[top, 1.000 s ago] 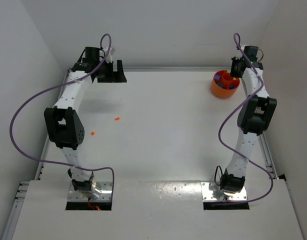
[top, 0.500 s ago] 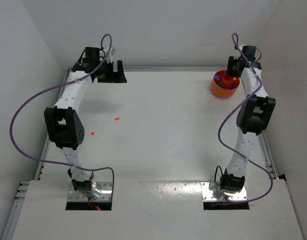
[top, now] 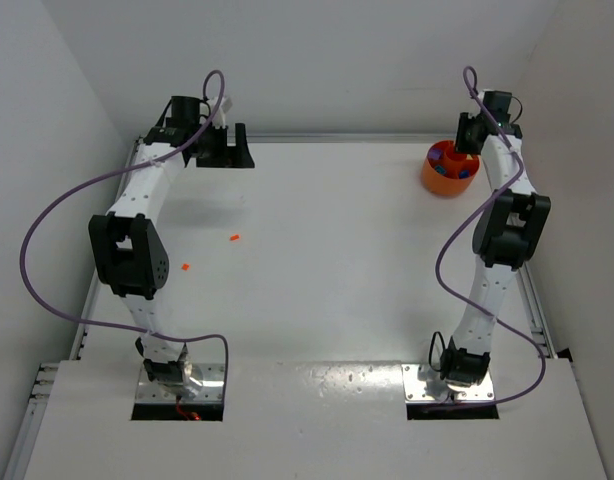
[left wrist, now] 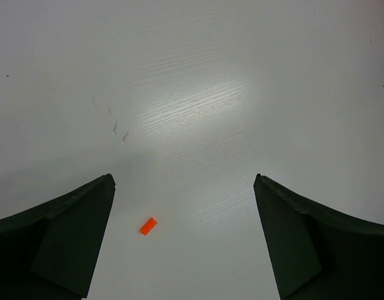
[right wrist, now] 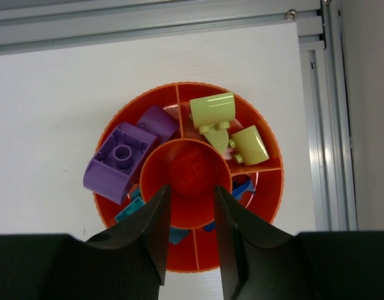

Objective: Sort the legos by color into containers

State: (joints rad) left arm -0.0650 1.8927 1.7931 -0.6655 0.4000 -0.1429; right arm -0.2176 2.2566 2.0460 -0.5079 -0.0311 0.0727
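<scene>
Directly under the right pincer (right wrist: 192,194): a round orange plastic container (right wrist: 267,187), glossy, with a finely ribbed rim. Thin walls split it into wedge compartments around a smooth central cup.
- Pincer fingers matte black, tapered, parted by a narrow gap; nothing between them. The central cup shows through the gap.
- Wedge left of the fingertips: 2 purple studded plastic bricks (right wrist: 114,165). The larger is tipped on a slant, its hollow underside facing up.
- Wedge beyond and right of the tips: 3 pale yellow-green plastic bricks (right wrist: 212,111), smooth and sloped, touching each other.
- Wedges beside and beneath the fingers: blue plastic bricks (right wrist: 242,187), partly hidden, count unclear.
- Beyond the container: a ridged grey aluminium rail (right wrist: 148,25) at the table edge.

Left pincer (left wrist: 184,178): jaws spread fully wide, empty, above a white wood-grained tabletop (left wrist: 198,112).
- 1 small orange-red plastic brick (left wrist: 148,225), oblong, lies flat on the table between the fingers. It sits nearer the left finger and touches neither. Long axis diagonal, running from that finger's side towards the open table ahead.

Overhead view: a first orange-red speck (top: 234,238) and a second orange-red speck (top: 185,267) lie apart on the table, well clear of the left pincer.
</scene>
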